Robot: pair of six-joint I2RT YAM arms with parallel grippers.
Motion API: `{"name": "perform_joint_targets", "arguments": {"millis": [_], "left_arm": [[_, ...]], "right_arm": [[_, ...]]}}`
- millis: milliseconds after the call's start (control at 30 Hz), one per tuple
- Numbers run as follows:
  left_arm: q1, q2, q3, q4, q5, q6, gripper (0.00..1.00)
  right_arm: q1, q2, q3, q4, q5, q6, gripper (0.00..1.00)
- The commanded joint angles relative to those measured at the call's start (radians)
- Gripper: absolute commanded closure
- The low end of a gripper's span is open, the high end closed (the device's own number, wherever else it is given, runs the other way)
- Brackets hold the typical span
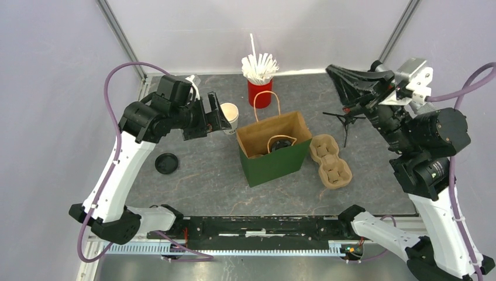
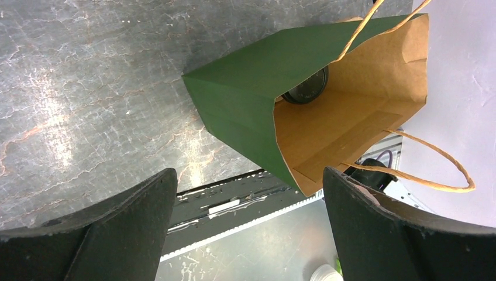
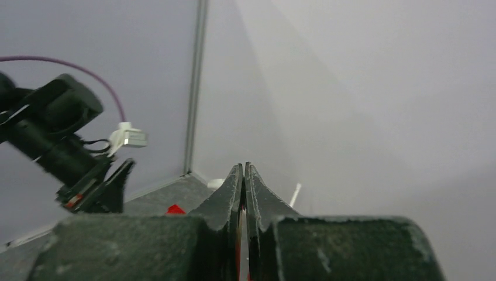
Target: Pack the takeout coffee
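Black-lidded takeout coffee (image 1: 282, 144) inside green bag (image 1: 275, 167)

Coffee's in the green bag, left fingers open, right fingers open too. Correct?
No, the right gripper's fingers are shut, pressed together in the right wrist view. The rest holds: the takeout coffee sits inside the green bag and the left gripper's fingers are open.

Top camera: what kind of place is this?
Probably a robot practice bench, not a real coffee shop. The left arm and right arm are bolted to a walled table holding a green paper bag, a red cup of straws and a cardboard cup carrier.
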Motion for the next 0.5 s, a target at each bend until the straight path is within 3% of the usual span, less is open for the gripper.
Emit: {"name": "perform_joint_targets", "arguments": {"millis": [0, 167, 467], "left_arm": [[0.005, 0.011, 0.002, 0.053, 0.028, -0.001, 0.0], [0.005, 0.009, -0.003, 0.054, 0.019, -0.008, 0.0], [0.006, -0.01, -0.026, 0.059, -0.003, -0.005, 0.0]], "right_arm": [[-0.002, 0.03, -0.026, -0.117, -0.234, 0.092, 0.92], [-0.001, 0.056, -0.047, -0.173, -0.285, 0.078, 0.92], [-0.002, 0.163, 0.102, -0.488, -0.291, -0.136, 0.92]]}}
